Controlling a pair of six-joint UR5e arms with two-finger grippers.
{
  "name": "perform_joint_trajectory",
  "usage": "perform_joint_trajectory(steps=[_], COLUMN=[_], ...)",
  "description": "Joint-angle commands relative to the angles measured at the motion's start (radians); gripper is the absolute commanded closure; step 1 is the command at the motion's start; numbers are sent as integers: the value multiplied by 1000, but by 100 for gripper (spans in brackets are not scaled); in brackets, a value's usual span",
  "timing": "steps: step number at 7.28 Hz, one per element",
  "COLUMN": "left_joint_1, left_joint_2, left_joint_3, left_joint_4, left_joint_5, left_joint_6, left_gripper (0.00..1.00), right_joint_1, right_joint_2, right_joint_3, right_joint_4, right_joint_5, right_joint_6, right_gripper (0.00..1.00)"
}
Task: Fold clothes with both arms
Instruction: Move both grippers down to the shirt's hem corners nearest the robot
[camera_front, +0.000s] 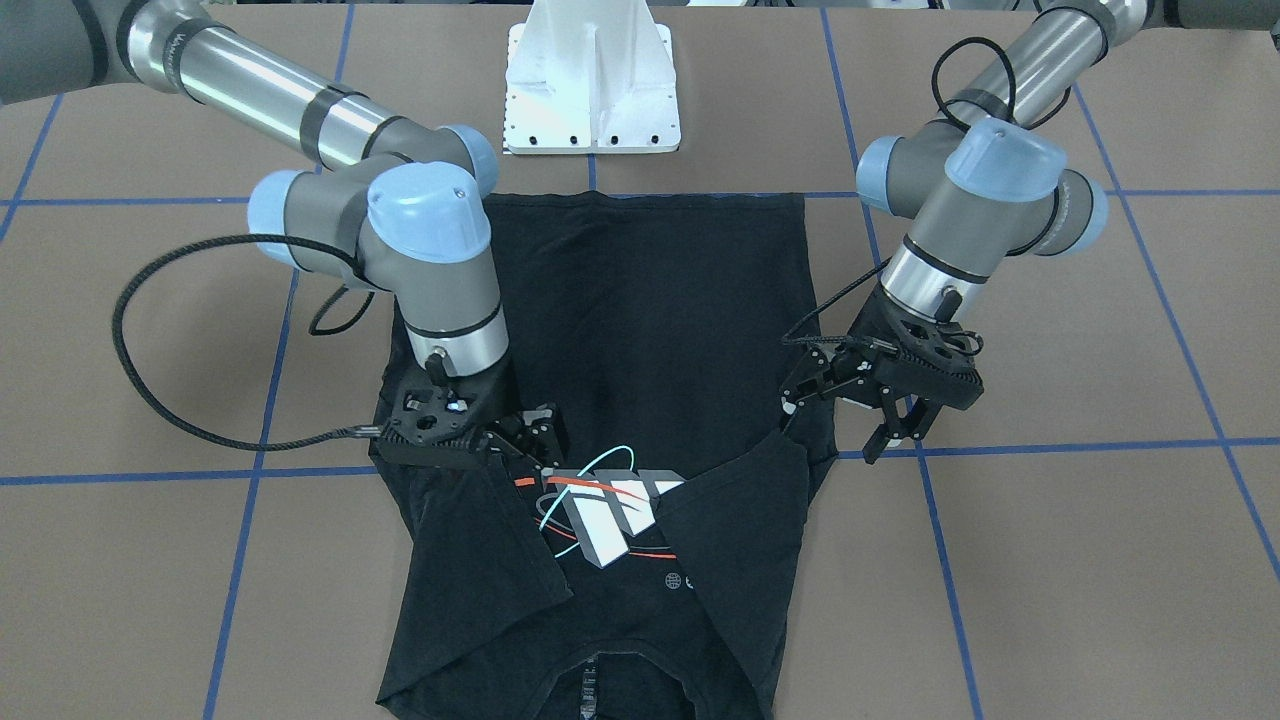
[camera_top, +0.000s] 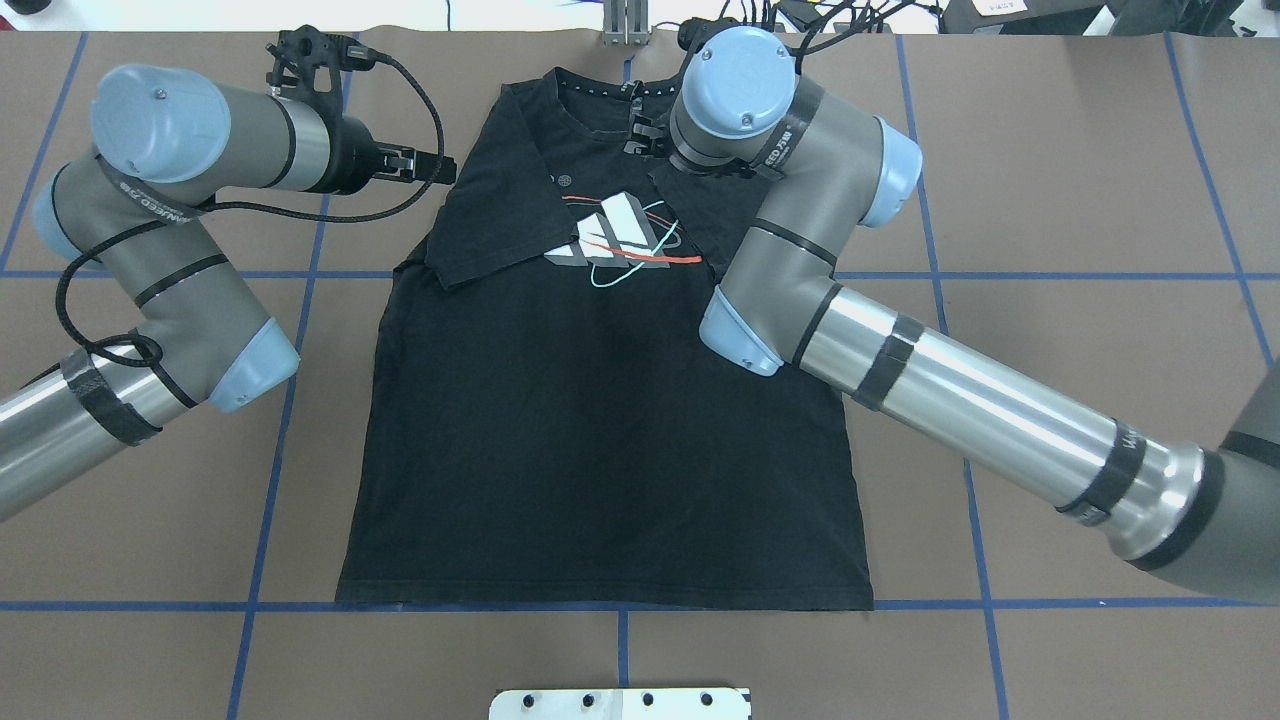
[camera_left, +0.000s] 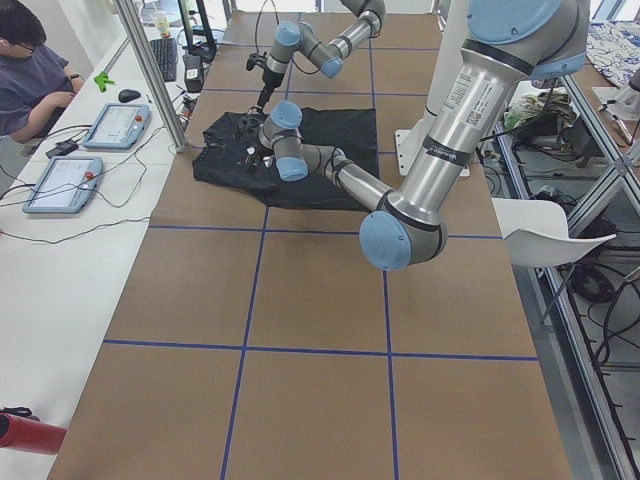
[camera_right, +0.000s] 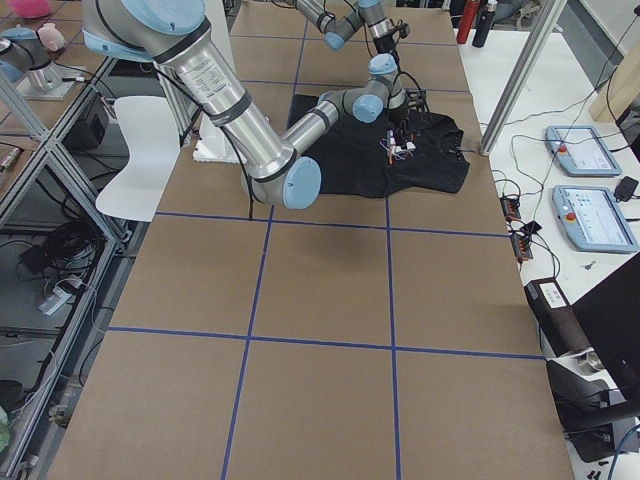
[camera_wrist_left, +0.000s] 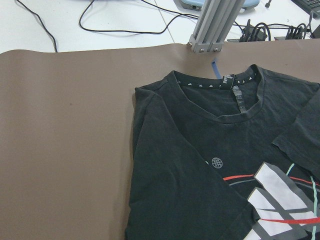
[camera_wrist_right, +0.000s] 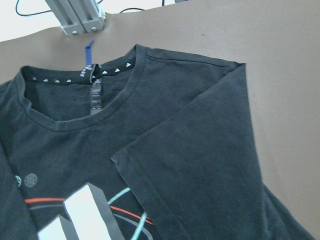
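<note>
The black T-shirt (camera_front: 640, 300) lies flat, print up, on the worktop (camera_front: 1080, 580), both sleeves folded inward onto the print. The left fingers (camera_front: 880, 438) stand apart just beside its edge. The right fingers (camera_front: 535, 432) are over one folded sleeve; they are wide apart. Blue tape lines (camera_front: 1050, 445) grid the brown worktop; a person (camera_left: 30, 70) sits alongside.

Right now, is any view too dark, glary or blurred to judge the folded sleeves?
Both wrist views: sharp, evenly lit, T-shirt seams readable. Front-facing: right gripper blends into black fabric. Overhead: right arm partly hides one sleeve. Side views: T-shirt too small.
</note>
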Motion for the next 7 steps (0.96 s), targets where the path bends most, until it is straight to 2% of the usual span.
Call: perform_joint_trajectory(steps=[1, 3, 4, 6, 7], left_joint_1=[24, 140, 237, 383, 474], left_joint_2=[173, 293, 351, 472, 483], left_joint_3=[-166, -294, -352, -452, -451], left_joint_4=[0, -1, -1, -3, 0], left_joint_5=[-9, 4, 80, 161, 232], left_joint_6=[-84, -222, -306, -403, -452], left_gripper=[0, 0, 0, 0, 0], right_joint_1=[-47, -131, -209, -336, -418], right_joint_2=[-262, -465, -520, -658, -700], right_joint_3=[314, 503, 556, 701, 747], right_joint_4=[-63, -61, -60, -57, -57], right_joint_5=[-11, -55, -130, -198, -268], right_joint_6=[-9, 25, 116, 207, 267], right_gripper=[0, 0, 0, 0, 0])
